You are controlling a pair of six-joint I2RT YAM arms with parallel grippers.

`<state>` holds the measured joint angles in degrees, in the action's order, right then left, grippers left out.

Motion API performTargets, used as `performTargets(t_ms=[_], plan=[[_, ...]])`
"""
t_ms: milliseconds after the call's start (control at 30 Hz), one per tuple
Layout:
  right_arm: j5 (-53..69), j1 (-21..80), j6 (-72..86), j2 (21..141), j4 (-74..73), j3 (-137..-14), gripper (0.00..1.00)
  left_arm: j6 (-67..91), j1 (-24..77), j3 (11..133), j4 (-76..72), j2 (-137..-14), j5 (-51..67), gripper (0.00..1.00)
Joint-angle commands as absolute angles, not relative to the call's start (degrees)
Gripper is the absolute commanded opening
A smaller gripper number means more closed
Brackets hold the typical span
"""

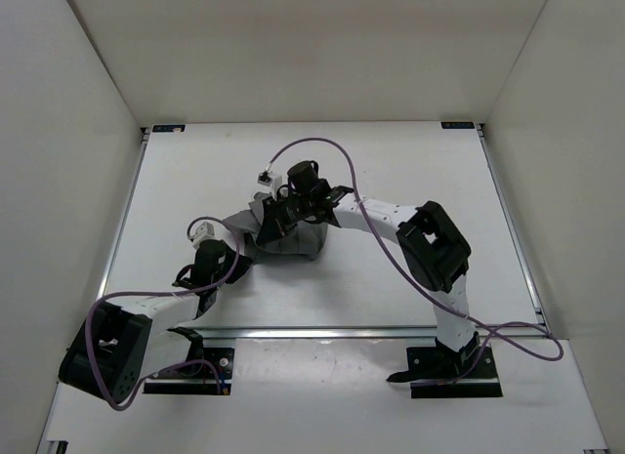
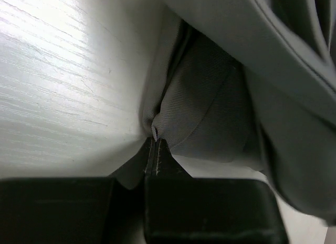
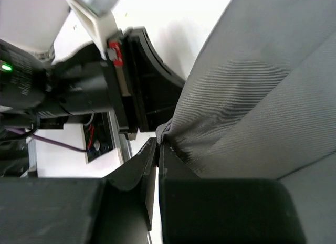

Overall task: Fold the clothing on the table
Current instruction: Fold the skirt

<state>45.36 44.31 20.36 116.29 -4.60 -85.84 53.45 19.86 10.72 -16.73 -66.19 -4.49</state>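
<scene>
My left jaws and right jaws each pinch an edge of the clothing (image 1: 298, 242), close together over the desk (image 1: 410, 161), likely to lay a fold.

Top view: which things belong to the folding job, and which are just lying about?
Job: grey clothing, table, left gripper and right gripper, both shut on the clothing.
Just there: purple cables, metal rail, pale walls.
</scene>
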Motion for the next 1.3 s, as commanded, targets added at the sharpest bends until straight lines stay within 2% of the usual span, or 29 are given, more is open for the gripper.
performTargets(t_ms=[0, 300, 533, 767, 800, 833, 867, 900, 967, 1033, 1167, 1200, 1267], plan=[[47.8, 45.3, 19.4, 117.9, -4.2, -87.8, 0.0, 52.7, 19.4, 9.9, -15.6, -65.6, -4.6, 0.0], [49.5, 45.6, 20.0, 124.5, -4.1, -92.4, 0.0, 51.2, 18.9, 7.9, -17.1, -63.6, -3.0, 0.0], [51.2, 45.4, 17.4, 130.8, -10.1, -99.9, 0.0, 47.9, 17.6, 5.6, -19.1, -60.1, 0.0, 0.0], [55.7, 45.2, 13.5, 135.4, -16.5, -106.8, 0.01, 45.4, 17.5, 7.0, -19.0, -62.5, 4.8, 0.0], [55.7, 44.8, 12.1, 136.0, -19.2, -108.7, 0.12, 45.0, 17.4, 7.4, -18.6, -63.4, 4.9, 0.01], [56.2, 44.8, 10.4, 136.3, -21.5, -109.6, 0.19, 45.3, 17.7, 8.1, -18.7, -63.5, 5.8, 0.06], [57.6, 44.9, 9.6, 136.1, -22.3, -110.8, 0.25, 45.4, 17.5, 8.0, -19.2, -63.6, 5.7, 0.21], [58.0, 45.3, 8.0, 135.7, -22.3, -110.7, 0.36, 45.3, 17.4, 8.3, -19.7, -63.4, 6.3, 0.27], [55.5, 45.4, 6.9, 131.0, -20.7, -108.3, 0.48, 46.0, 17.1, 9.0, -19.4, -61.4, 6.2, 0.34], [51.8, 45.7, 5.5, 124.8, -16.6, -103.2, 0.57, 45.4, 16.9, 10.1, -17.1, -58.7, 6.1, 0.48], [50.0, 43.6, 11.1, 114.0, -3.4, -92.6, 0.69, 44.2, 15.0, 13.8, -9.3, -46.9, 3.0, 0.58], [49.3, 41.9, 12.7, 109.7, -0.3, -88.0, 0.71, 44.0, 13.5, 14.4, -6.0, -45.4, 3.0, 0.66], [46.3, 40.1, 16.4, 103.2, 7.4, -81.6, 0.77, 42.4, 12.4, 18.2, -1.3, -40.7, 3.1, 0.69]])
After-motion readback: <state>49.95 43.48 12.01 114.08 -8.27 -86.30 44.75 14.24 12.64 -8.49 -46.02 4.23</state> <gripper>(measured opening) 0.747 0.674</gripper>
